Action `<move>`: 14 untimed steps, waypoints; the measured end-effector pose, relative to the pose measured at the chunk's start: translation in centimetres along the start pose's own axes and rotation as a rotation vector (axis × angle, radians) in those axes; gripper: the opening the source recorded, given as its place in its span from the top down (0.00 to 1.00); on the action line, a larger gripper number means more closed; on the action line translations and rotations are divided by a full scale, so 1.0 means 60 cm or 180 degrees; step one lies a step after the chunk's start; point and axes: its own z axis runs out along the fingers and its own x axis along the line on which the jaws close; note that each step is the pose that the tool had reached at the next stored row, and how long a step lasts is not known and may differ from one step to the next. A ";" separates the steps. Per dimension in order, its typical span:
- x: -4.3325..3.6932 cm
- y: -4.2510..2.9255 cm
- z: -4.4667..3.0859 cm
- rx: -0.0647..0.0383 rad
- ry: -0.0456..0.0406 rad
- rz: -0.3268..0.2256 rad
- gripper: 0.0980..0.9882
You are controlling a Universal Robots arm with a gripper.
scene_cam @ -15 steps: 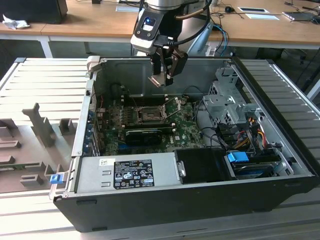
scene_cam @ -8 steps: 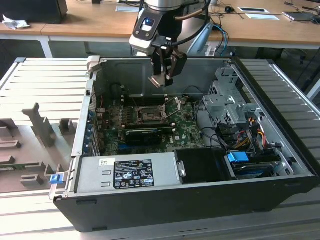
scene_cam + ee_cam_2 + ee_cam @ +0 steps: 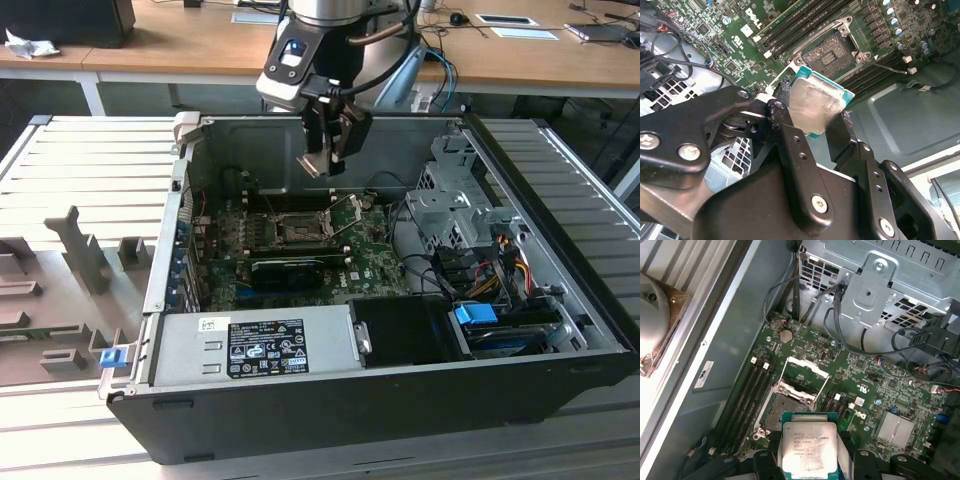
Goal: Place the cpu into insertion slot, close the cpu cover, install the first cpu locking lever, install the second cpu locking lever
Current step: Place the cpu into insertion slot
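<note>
— Gripper right up close in the second wrist view: what does it have?
— Its two black fingers are clamped on the cpu, pinching opposite edges. The silver-grey top shows in both wrist views.
— Where is the chip?
— Held in the air above the board, well above the insertion slot and not touching it. The socket is bare and dark in the middle.
— And the cpu cover?
— Tilted up off the socket, open.
— Around that?
— Green motherboard, inside the open computer case, which lies on the ribbed grey table.
</note>
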 end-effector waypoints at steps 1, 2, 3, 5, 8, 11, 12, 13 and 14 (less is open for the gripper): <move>0.000 0.000 0.001 0.0001 -0.0001 0.0018 0.52; 0.000 0.000 0.001 0.0001 -0.0001 0.0027 0.52; 0.000 0.000 0.002 0.0001 -0.0002 0.0034 0.52; 0.000 0.000 0.003 0.0003 -0.0003 0.0066 0.52; 0.000 0.000 0.005 0.0002 -0.0009 0.0135 0.52; 0.000 -0.001 0.007 0.0001 -0.0019 0.0267 0.52; 0.000 -0.001 0.007 0.0000 -0.0022 0.0316 0.52; 0.000 -0.001 0.007 0.0000 -0.0025 0.0345 0.52; 0.000 -0.001 0.007 -0.0001 -0.0027 0.0374 0.52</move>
